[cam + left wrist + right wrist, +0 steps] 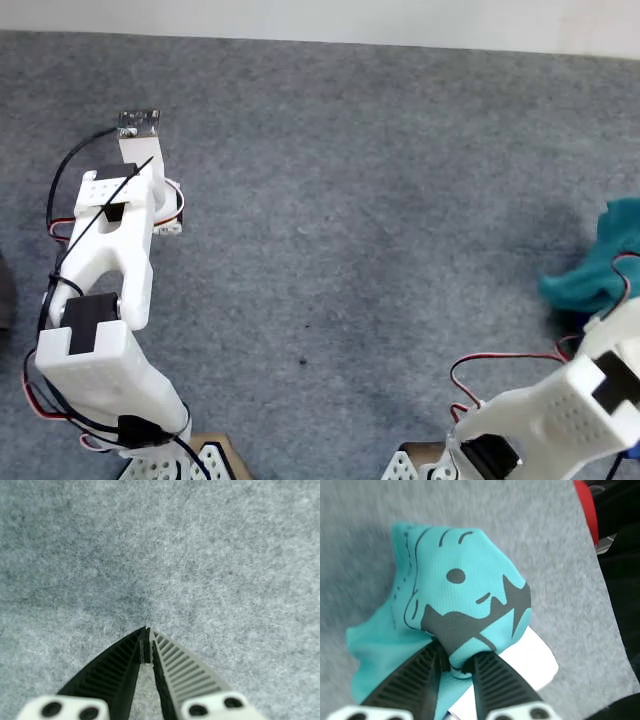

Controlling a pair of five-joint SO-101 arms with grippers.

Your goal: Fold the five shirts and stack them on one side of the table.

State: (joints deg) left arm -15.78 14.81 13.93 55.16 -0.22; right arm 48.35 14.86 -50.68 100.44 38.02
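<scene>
The left arm [105, 260] stands at the left of the grey table [350, 200], its wrist stretched away from its base. The left end effector [146, 636] is pressed together: a black finger [112, 670] and a pale finger [187, 672] meet at their tips. Directly beneath and ahead of those tips lies the table's bare grey felt. Well apart from this end effector, across the width of the table, is the teal shirt [603, 268], bunched in a heap near the table's right edge and just ahead of the right arm [560, 415]. The right end effector [456, 661] is pinching the shirt [460, 595]: its two fingers [415, 677] close on a fold of the cloth where a dark printed patch sits, and the cloth bulges out ahead of the fingertips, crumpled rather than flat. Thin dark lines and a dot are printed on the teal ahead of the patch. More teal cloth spreads to one side of the fingers and under them. Beneath the shirt, close by the fingertips, a white sheet [532, 662] lies flat on the table, partly covered by the cloth; what it is cannot be told. Farther ahead of the end effector and off to one side, past the table's edge, a red object [586, 505] shows against dark shapes.
</scene>
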